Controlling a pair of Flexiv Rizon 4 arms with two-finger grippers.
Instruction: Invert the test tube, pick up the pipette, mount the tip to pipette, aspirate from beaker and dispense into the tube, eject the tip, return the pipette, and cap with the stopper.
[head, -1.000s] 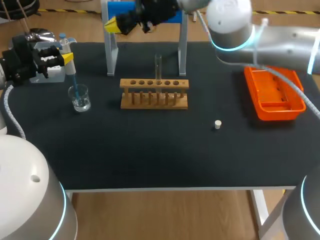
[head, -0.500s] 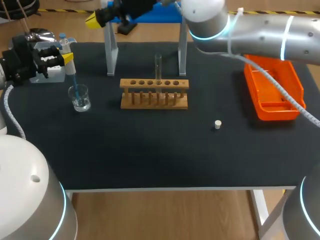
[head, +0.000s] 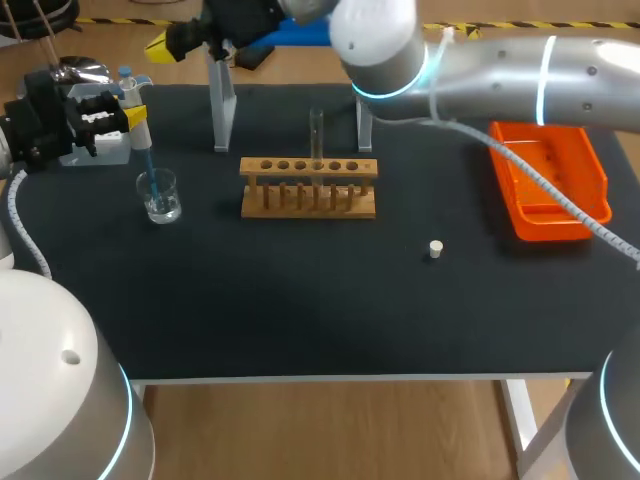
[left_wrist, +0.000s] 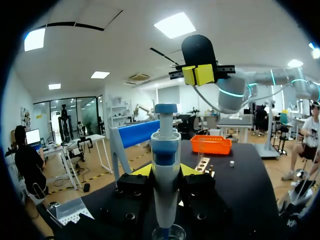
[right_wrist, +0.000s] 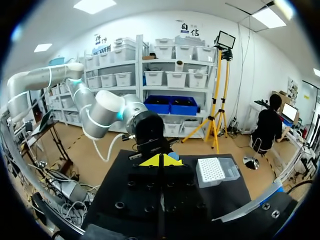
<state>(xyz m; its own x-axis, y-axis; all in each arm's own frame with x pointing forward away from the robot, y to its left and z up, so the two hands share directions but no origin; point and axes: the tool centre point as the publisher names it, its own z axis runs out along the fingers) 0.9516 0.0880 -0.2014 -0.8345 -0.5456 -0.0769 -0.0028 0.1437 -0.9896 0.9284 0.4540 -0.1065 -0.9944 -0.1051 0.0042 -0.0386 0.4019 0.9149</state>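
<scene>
My left gripper (head: 133, 116) is shut on the white and blue pipette (head: 128, 92) at the table's far left, holding it upright between its fingers (left_wrist: 165, 170). The pipette's blue tip (head: 150, 165) dips into the small glass beaker (head: 160, 195), which shows just under the pipette (left_wrist: 167, 234). A clear test tube (head: 317, 133) stands upright in the wooden rack (head: 308, 187). The white stopper (head: 435, 248) lies loose on the mat. My right gripper (head: 160, 44) is shut and empty, high over the back left, above and beyond the pipette (left_wrist: 200, 74); its closed yellow tips show (right_wrist: 161, 160).
A blue-topped stand (head: 225, 95) with grey legs rises behind the rack. An orange tray (head: 548, 180) sits at the right. A white tip box (right_wrist: 215, 170) lies by the left arm. My right arm (head: 480, 70) spans the back of the table.
My right arm has swung leftwards along the back of the table, carrying its shut gripper from over the stand towards the pipette. The left arm and pipette have kept still.
</scene>
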